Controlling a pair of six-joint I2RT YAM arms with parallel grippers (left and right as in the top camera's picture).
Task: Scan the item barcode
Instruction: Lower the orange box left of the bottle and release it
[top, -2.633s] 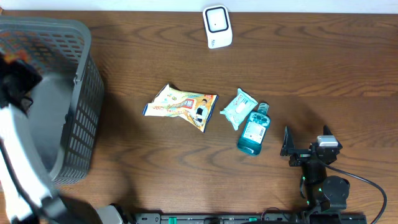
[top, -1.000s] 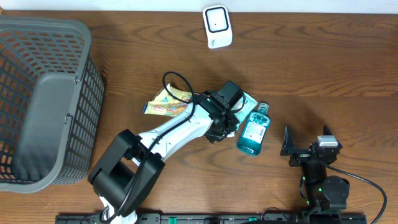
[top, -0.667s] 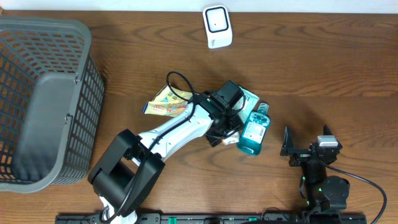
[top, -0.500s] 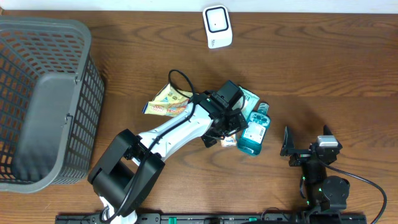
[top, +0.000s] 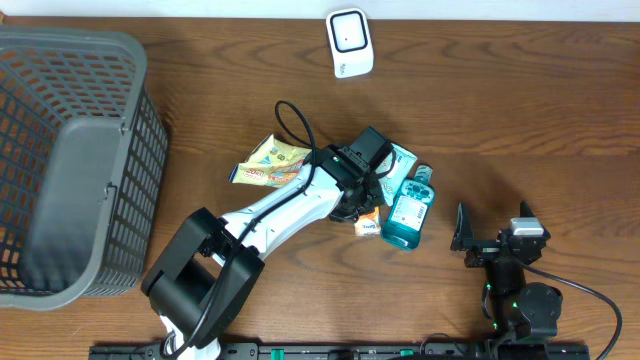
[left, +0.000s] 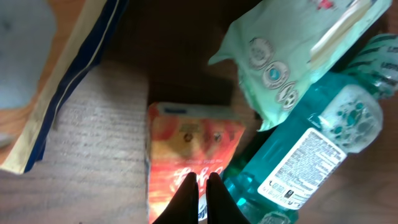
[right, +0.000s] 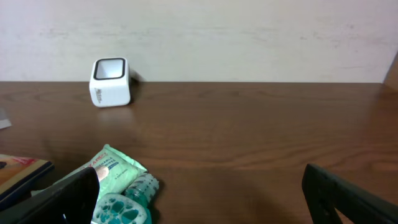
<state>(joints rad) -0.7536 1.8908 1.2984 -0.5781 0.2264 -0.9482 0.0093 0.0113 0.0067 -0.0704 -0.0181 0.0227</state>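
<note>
the small orange packet (top: 368, 227) lay flat on the wooden table (top: 520, 120), near the middle, its right edge touching the teal mouthwash bottle (top: 406, 214). in the left wrist view the packet (left: 191, 152) sat straight under the left gripper (left: 203, 182), whose two dark fingers were pressed together at the packet's lower end; whether they pinched its edge or only touched it could not be told. from overhead the left gripper (top: 362, 212) was mostly hidden under its own wrist.

a pale green wipes pack (top: 402, 159) lay just above the bottle, beside its cap end. a yellow snack bag (top: 266, 164) lay left of the packet, partly under the left arm.

the white scanner (top: 349, 42) stood well apart at the far edge of the table. a grey mesh basket (top: 138, 170) filled the left side.

the right gripper (top: 493, 224) rested near the front right, its jaws spread wide with nothing between them, facing the scanner (right: 111, 82).
</note>
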